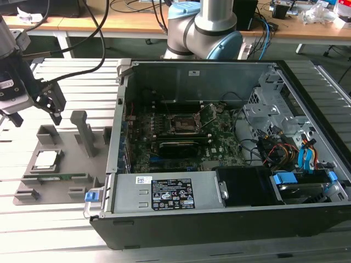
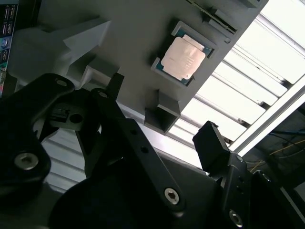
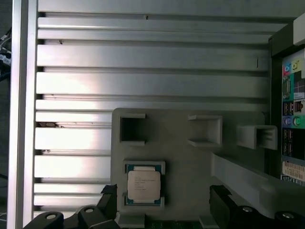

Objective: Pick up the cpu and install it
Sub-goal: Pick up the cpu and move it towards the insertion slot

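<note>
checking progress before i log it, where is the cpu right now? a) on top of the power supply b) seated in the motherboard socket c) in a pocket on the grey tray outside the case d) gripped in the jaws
c: the cpu lies flat in a pocket of the grey tray beside the computer case, and the gripper hangs above it with jaws open and empty.

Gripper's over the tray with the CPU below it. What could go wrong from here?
1. The open gripper looks slightly off-centre over the cpu, so it may come down on the tray pocket's rim rather than the chip's edges.
2. The memory stick lies right beside that pocket and could get knocked.
3. The socket sits inside the case, beyond its raised wall, which a carried chip could clip.
</note>
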